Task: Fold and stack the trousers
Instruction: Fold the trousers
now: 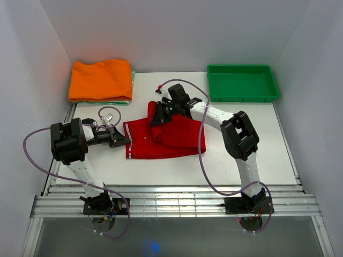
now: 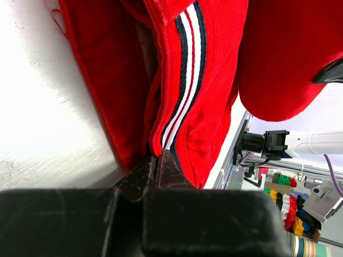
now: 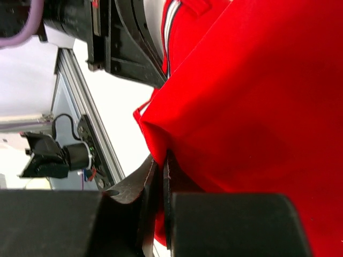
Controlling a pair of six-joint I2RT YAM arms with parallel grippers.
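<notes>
You have the left tool (image 2: 156,167) closest in the left wrist view. Its fingers are pressed together on the edge of the trousers (image 2: 203,80), right where the white-and-dark stripe runs down to the tips.

In the right wrist view, the right tool (image 3: 161,163) is likewise pressed together. A fold of plain red cloth is nipped between its tips, and the rest bulges above and to the right.

From the top view, note:
- The trousers lie bunched and partly folded at the middle of the white surface (image 1: 241,155), between the two arms.
- The left tool sits low at the garment's left edge.
- The right tool is over the far part of the garment, in from its left edge, where the cloth stands up off the surface in a ridge.
- The two tools are near each other, on the same left half of the cloth.
- An orange folded garment (image 1: 101,80) sits at the far left corner.
- A green tray (image 1: 242,83) sits at the far right, well apart from the trousers.
</notes>
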